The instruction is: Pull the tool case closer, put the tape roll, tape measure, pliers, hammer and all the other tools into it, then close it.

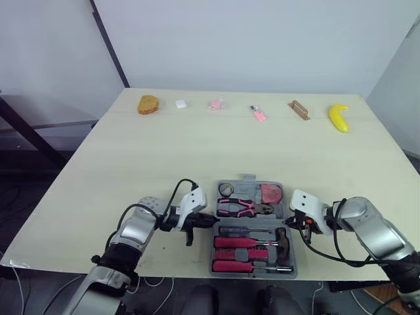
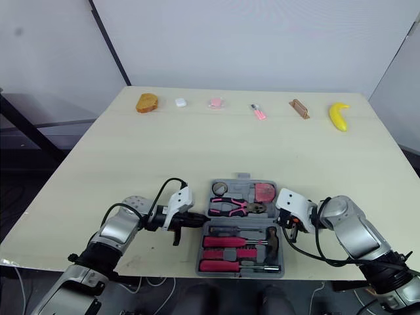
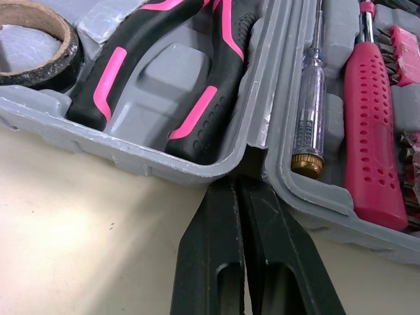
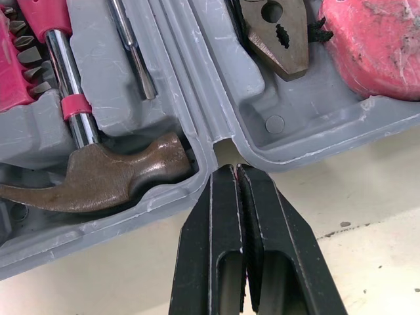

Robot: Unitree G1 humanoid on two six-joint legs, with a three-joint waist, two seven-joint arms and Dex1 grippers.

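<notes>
The pale wooden table (image 1: 197, 151) carried the grey moulded-plastic tool case (image 3: 118, 154), lying open. The left gripper (image 3: 237, 190), fingers pressed together and empty, pointed into the case's left hinge notch. The right gripper (image 4: 235, 174), equally closed and empty, met its right notch. Inside the case lay a brown-headed hammer (image 4: 98, 180), pink-and-black pliers (image 3: 164, 72), a rounded pink tape measure (image 4: 374, 46) and a tape roll (image 3: 39, 39).

The left gripper (image 3: 239, 187) is seen with its two black fingers pressed together, the tips set at the notch between the two halves of the grey tool case (image 3: 131, 156) on the pale table (image 3: 85, 243). In one half, a tape roll (image 3: 69, 49) and black-and-pink pliers (image 3: 125, 62) are held; in the other, a clear-handled screwdriver (image 3: 310, 111) and a pink dotted handle (image 3: 371, 125) are laid side by side
</notes>
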